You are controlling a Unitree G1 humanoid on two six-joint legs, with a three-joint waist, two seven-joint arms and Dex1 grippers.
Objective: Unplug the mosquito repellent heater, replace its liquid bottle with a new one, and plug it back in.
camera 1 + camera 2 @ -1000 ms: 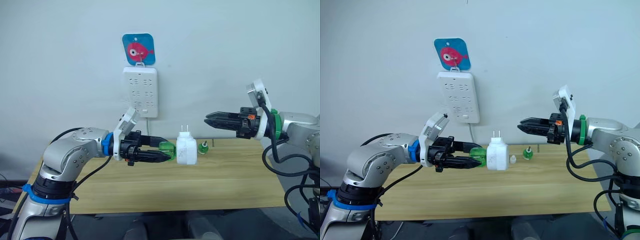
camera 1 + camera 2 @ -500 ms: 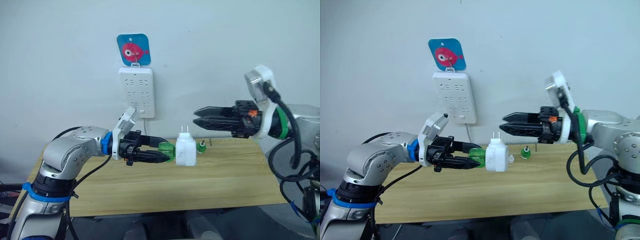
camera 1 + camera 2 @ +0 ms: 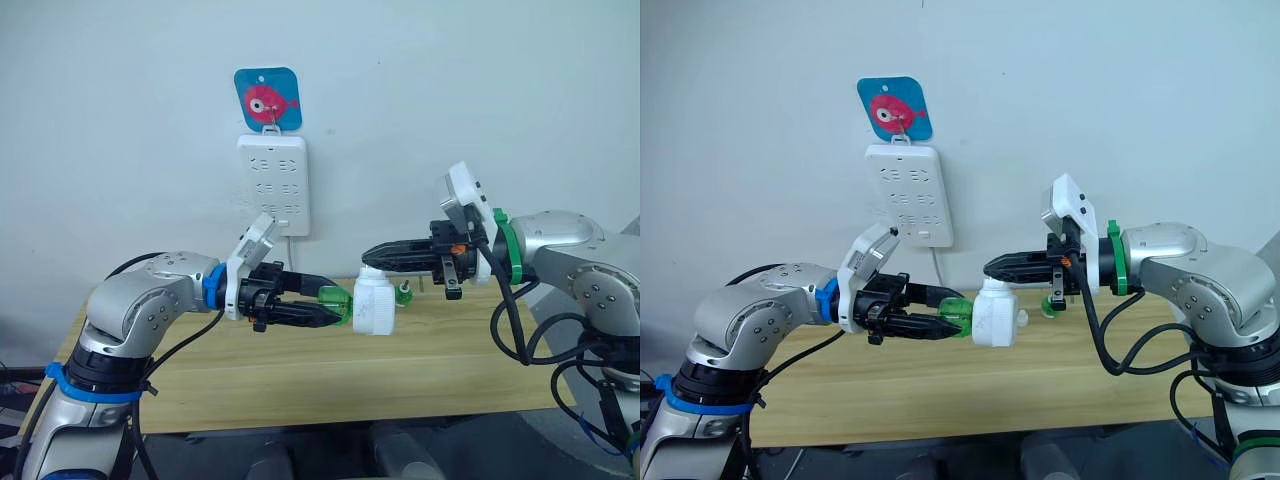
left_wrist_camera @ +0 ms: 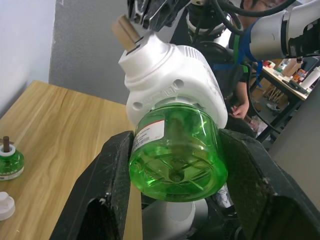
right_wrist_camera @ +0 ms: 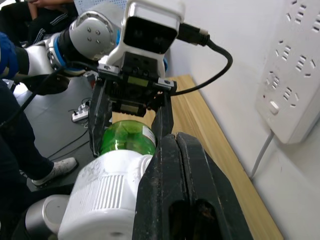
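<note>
Right gripper (image 3: 368,252) blocks heater (image 3: 373,305) top; bare table (image 3: 300,380) in front.

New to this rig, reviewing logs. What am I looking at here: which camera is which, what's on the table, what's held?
It is a humanoid robot with two arms, each ending in a two-finger black gripper. The two wide pictures come from its head cameras; the two close-ups come from cameras on each wrist.

The left gripper is shut on a green liquid bottle screwed into the white mosquito repellent heater, held above the wooden table. The right gripper, fingers together, sits at the heater's top, by its prongs.

On the table behind stand a second green bottle and a small white cap. A white power strip hangs on the wall under a blue fish hook.
</note>
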